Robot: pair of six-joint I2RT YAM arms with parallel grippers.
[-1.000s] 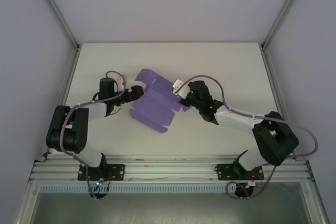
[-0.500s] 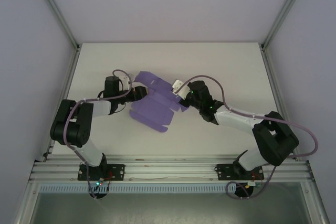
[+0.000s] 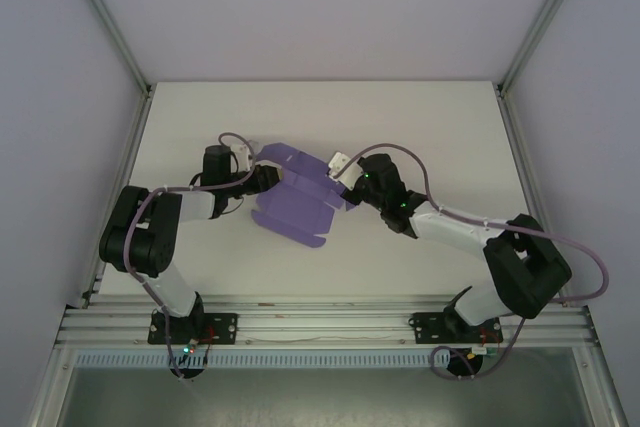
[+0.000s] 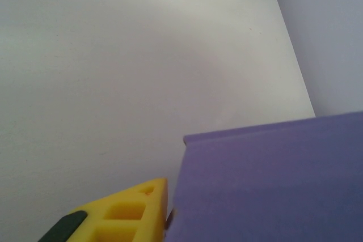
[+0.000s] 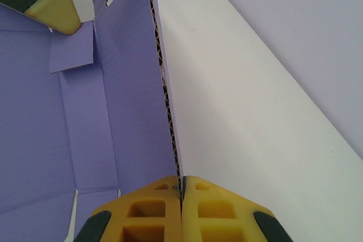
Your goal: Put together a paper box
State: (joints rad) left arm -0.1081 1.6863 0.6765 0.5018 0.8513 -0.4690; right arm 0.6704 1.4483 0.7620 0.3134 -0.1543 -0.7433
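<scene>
Paper box [image 3: 298,199]: a purple die-cut sheet, partly folded with flaps raised, lay mid-table between the two arms.
Right gripper [image 5: 181,194]: its yellow fingers [image 5: 148,211] were pinched tight on the edge of the sheet's right wall.
Left gripper [image 3: 268,177]: stood at the sheet's left flap, one yellow finger [image 4: 122,215] against the card; whether it clamped could not be told.
Table [image 3: 420,127]: white, beneath the sheet.

**White table inside a pale, framed enclosure**

A matte white tabletop [image 3: 420,127] fills the middle of the top view, evenly lit, with only soft shadows. Pale lavender-grey walls [image 3: 330,7] rise behind it and at both sides. Aluminium posts [image 3: 105,17] run diagonally down from the upper corners. A slotted metal rail [image 3: 330,322] crosses the lower frame.
</scene>
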